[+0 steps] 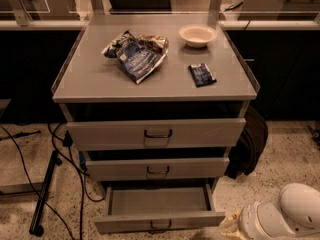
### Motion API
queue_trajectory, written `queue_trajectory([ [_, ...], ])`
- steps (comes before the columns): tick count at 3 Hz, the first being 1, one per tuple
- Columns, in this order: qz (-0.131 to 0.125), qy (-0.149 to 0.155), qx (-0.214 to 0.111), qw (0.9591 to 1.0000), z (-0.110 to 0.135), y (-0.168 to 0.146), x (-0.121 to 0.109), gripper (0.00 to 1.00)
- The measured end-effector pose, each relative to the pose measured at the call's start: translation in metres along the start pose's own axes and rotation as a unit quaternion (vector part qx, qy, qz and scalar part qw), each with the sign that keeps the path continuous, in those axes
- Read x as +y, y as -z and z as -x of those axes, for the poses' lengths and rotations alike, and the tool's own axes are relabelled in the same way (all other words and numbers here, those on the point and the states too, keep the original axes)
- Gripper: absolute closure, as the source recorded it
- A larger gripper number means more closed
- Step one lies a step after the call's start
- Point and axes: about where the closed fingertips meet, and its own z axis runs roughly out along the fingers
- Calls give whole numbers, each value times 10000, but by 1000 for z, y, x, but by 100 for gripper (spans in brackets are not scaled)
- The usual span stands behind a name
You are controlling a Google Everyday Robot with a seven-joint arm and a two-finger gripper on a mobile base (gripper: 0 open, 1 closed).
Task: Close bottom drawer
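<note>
The grey cabinet (70,86) has three drawers. The bottom drawer (125,223) is pulled well out, and its inside (157,200) looks empty. Its small dark loop handle (160,226) sits at the centre of the front panel, near the lower edge of the view. The middle drawer (120,169) and the top drawer (110,133) stand out slightly. My gripper (231,225) is low at the bottom right, on the end of the white arm (285,216). It is just to the right of the bottom drawer's front right corner, close to the floor.
On the cabinet top lie a crumpled blue chip bag (137,54), a white bowl (197,35) and a small dark packet (202,75). A black bag (249,144) leans against the cabinet's right side. Cables (75,179) and a black stand leg (44,194) lie on the floor at the left.
</note>
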Motion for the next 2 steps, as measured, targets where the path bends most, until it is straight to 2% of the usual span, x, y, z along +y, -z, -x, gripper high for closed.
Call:
queue_trajectory([
  [1, -85, 182, 57, 9998, -9, -14, -4, 100],
  [2, -310, 459, 73, 9984, -29, -44, -18, 100],
])
